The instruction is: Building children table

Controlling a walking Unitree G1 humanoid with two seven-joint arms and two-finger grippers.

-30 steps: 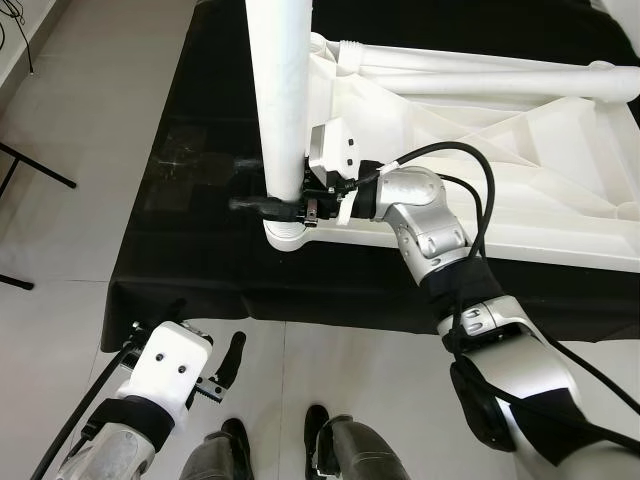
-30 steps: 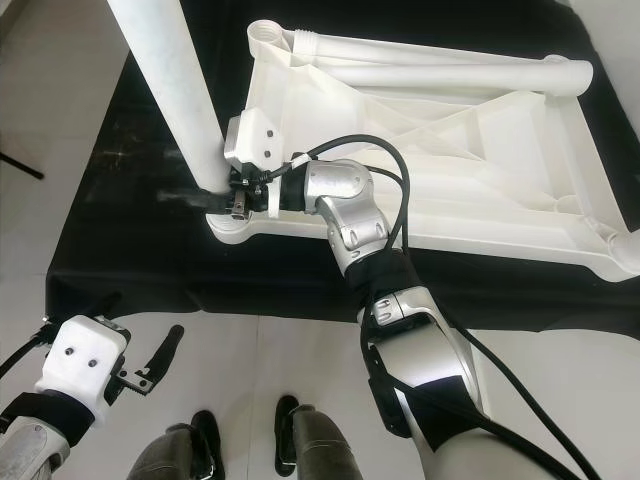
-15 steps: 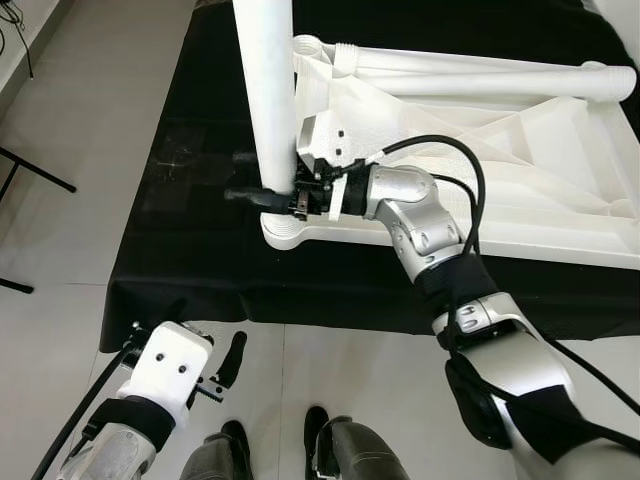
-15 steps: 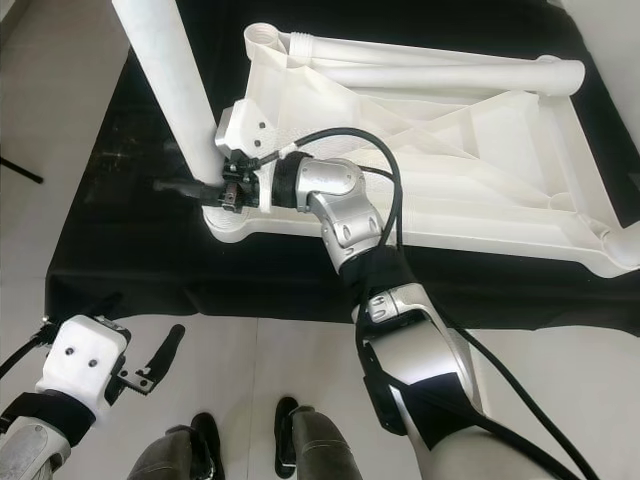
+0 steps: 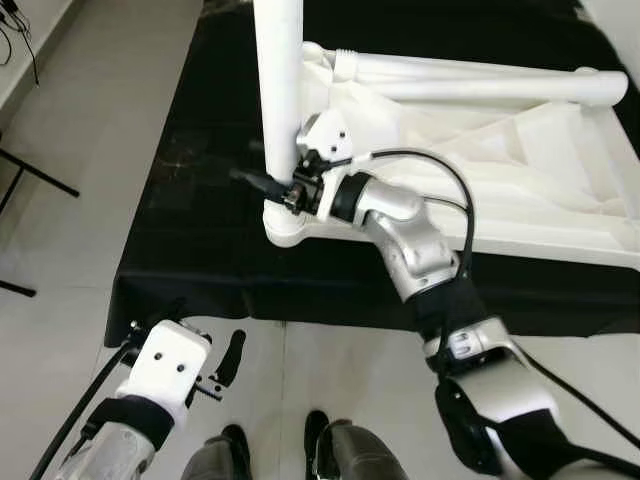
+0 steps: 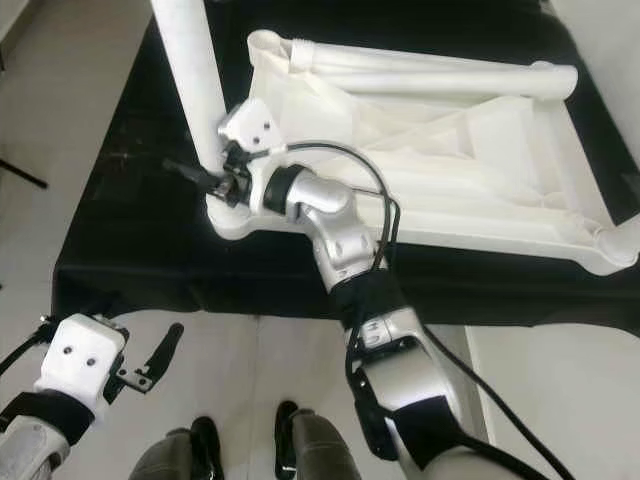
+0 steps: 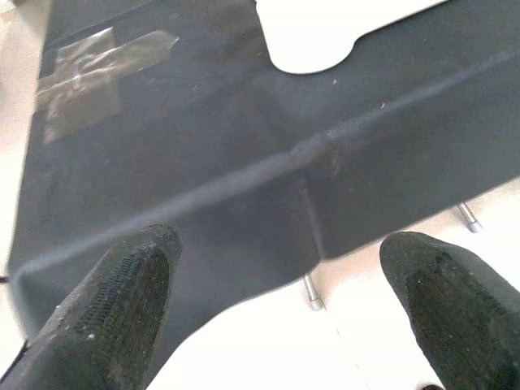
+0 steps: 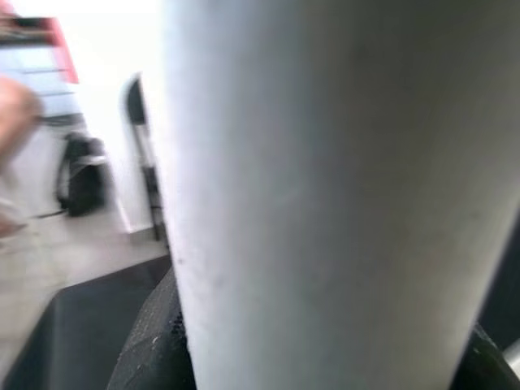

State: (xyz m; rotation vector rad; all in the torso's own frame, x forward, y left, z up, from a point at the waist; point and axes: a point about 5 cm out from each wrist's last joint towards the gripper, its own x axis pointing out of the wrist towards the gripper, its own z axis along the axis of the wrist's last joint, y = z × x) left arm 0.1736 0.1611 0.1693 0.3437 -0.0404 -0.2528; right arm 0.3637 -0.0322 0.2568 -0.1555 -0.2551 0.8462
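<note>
Down at the left, the left hand hangs open above the floor by the black-draped worktop. The right hand grips the upright white leg at the corner socket of the upturned white table top lying on that worktop.

Pale tile floor, black-clothed bench
</note>
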